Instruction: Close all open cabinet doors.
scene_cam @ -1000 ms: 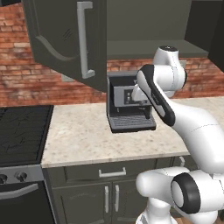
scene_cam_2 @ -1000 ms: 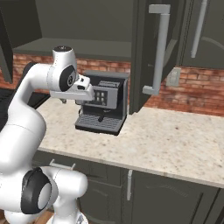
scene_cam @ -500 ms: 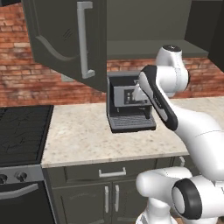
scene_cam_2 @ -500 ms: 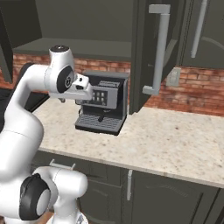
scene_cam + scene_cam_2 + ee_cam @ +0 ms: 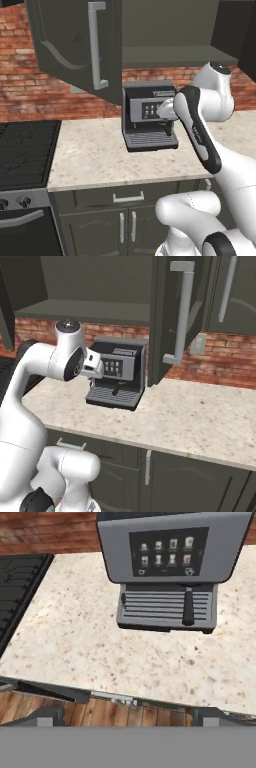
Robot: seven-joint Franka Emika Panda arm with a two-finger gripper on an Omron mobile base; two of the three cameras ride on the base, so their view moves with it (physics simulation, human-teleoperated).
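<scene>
Open cabinet door (image 5: 75, 47) hangs left of coffee machine (image 5: 149, 116): judged rigid, hinged, light-swinging; push its outer face near handle (image 5: 96, 45). Jaws are open

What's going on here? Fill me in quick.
The white arm is meant to shut the wall cabinets, but nothing is being handled. An open cabinet door hangs out over the counter, its long silver handle untouched. The arm's hand is raised in front of the coffee machine, apart from any door. The gripper is open.
</scene>
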